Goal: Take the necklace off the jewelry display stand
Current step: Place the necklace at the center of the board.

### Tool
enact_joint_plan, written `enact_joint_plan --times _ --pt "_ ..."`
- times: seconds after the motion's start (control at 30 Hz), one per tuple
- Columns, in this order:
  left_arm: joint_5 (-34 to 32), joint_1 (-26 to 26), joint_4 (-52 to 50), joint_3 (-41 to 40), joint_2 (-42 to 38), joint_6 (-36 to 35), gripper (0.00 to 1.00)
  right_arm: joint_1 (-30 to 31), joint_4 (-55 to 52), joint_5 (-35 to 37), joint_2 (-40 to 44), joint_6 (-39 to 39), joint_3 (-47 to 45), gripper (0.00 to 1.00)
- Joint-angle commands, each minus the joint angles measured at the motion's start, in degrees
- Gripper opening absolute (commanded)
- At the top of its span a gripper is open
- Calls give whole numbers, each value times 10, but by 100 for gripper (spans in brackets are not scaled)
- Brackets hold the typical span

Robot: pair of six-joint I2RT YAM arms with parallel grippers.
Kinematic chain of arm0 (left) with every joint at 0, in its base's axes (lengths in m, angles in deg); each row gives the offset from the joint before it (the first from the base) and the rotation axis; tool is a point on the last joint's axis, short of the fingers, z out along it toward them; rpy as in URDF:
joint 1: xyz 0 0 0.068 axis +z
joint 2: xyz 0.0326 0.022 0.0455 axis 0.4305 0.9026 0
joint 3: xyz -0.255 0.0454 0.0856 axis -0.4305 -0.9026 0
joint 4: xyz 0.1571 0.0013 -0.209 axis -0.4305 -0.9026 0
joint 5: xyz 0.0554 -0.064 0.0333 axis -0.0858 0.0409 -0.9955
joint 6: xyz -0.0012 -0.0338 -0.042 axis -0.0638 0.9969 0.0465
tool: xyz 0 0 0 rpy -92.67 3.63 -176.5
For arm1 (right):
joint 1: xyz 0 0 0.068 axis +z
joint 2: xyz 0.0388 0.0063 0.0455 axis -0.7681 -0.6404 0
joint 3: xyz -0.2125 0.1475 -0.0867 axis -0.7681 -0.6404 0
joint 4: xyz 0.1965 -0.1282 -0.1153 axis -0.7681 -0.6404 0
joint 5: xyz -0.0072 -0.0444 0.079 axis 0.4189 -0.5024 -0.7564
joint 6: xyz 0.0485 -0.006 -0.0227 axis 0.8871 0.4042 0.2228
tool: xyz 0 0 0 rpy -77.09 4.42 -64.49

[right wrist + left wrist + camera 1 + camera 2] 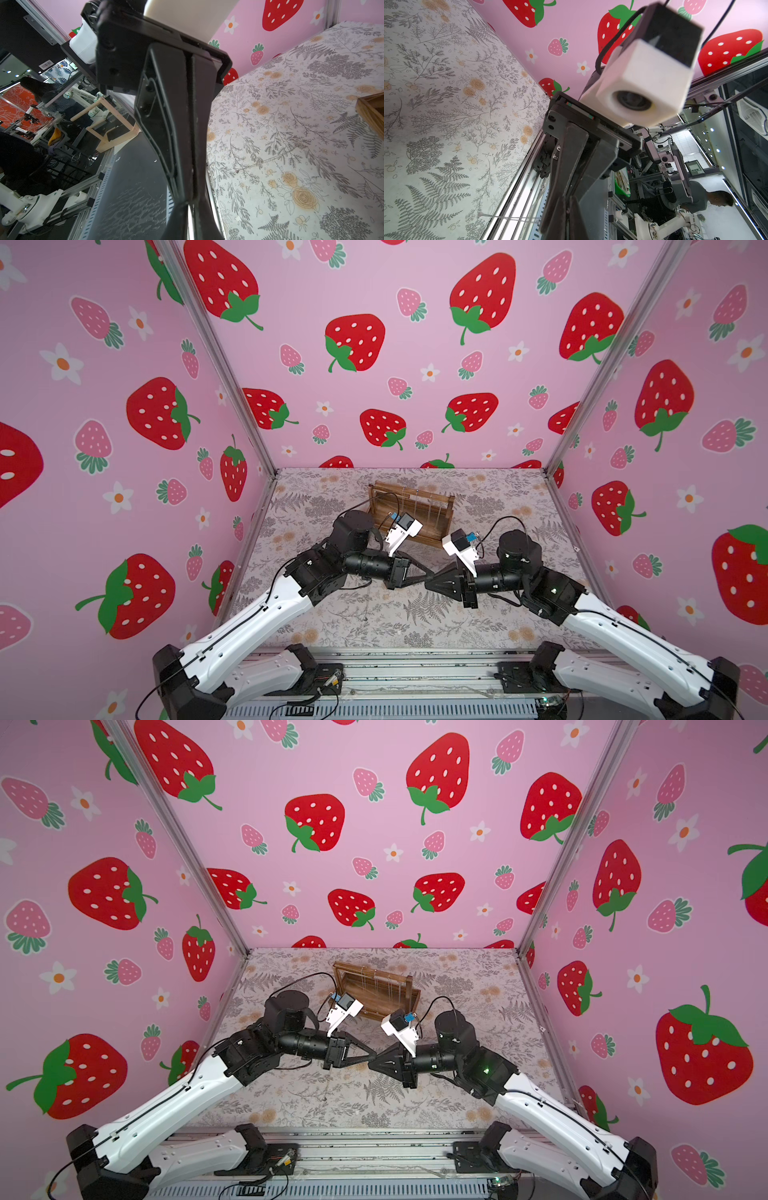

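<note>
**Necklace hangs below the meeting fingers, stand well behind**

The left gripper (pixel 423 578) and the right gripper (pixel 432 584) point at each other above the middle of the counter (pixel 316 614), their tips touching or all but touching. Both are clenched. The right wrist view shows the left fingers (pixel 176 124) pressed flat together, and the left wrist view shows the right fingers (pixel 571 158) drawn to a single point.

A fine chain, which I take for the necklace (pixel 509 217), runs out from beside that meeting point toward the counter and ends in a small bit near the front edge. In both top views it shows faintly as a thin line under the left gripper. Its long axis runs from the fingers down to the counter, and it lies on the left arm's side. Its upper end is hidden, so I cannot tell whether either pair of fingers pinches it.

The jewelry display stand (pixel 415 494) sits on the far side of the counter, well apart from both tips. Its bars run across the scene, slightly skewed, with fine strands hanging from them. Judged from this, the chain is clear of the stand, and the next move turns on it hanging below the fingers, not beside them.
</note>
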Motion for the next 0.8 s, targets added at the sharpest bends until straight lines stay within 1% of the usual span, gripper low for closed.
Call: enact_joint_plan --times 0.0,0.03,0.17,0.2,0.27,0.33,0.4,0.43,0.5,0.6,0.7,0.77 --pt "-12 -2 -31 32 -7 -29 0 4 7 1 6 0 -2 3" --pt "-16 -1 -36 34 -7 -32 0 4 7 2 6 1 -2 0" --pt "-26 -1 -54 39 -13 -42 0 4 12 2 7 6 -4 0" --pt "-28 -1 -56 39 -14 -43 2 4 15 1 6 9 -6 0" --pt "-38 -2 -65 40 -18 -47 21 4 20 4 6 16 -8 0" --pt "-56 -1 -70 39 -29 -46 34 8 29 10 4 26 -13 0" --pt "-80 -1 -67 37 -47 -41 52 15 54 20 -1 45 -27 0" --pt "-94 -1 -69 37 -60 -39 57 18 65 26 -6 54 -34 0" --pt "-127 -1 -79 41 -86 -43 58 31 72 43 -20 62 -38 0" --pt "-194 -1 -113 51 -129 -52 58 57 72 78 -40 69 -39 0" --pt "-287 -1 -156 53 -179 -56 57 77 71 123 -57 88 -39 0" --pt "-348 -2 -178 38 -223 -56 57 85 82 153 -65 113 -48 0"
